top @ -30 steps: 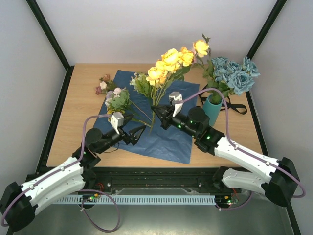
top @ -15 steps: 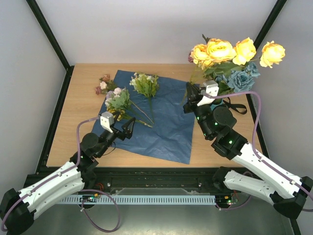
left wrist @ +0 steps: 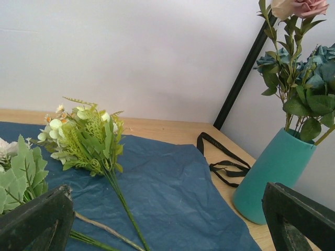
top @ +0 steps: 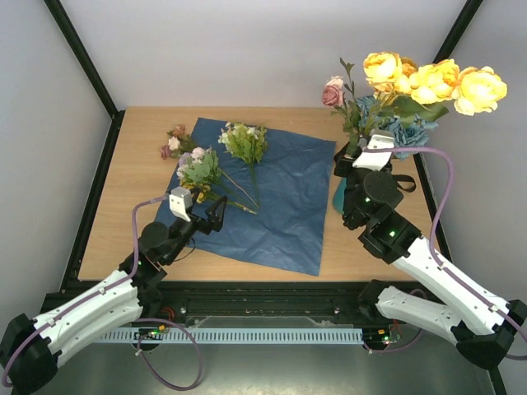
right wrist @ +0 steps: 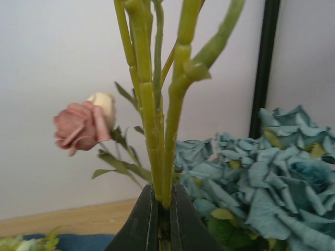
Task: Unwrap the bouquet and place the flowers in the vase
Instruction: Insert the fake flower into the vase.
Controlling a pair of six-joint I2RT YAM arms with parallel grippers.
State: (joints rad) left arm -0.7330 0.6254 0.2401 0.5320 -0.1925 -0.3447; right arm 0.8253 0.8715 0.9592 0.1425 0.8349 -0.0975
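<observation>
Right pincer clenches the stiff green stems of light, top-heavy yellow artificial roses, sensibly low down; left pincer hangs released.

Overhead rear camera looks down; both low wrist views share blue flowers.

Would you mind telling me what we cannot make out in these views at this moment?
- Left wrist: part of the vase base, behind the right finger.
- Top view: most of the vase, behind the right arm.
- Right wrist: the blooms of the yellow stems, cut off by the top edge; the vase, below the fingers.
- Any view: whether the stem ends are inside the vase.
</observation>
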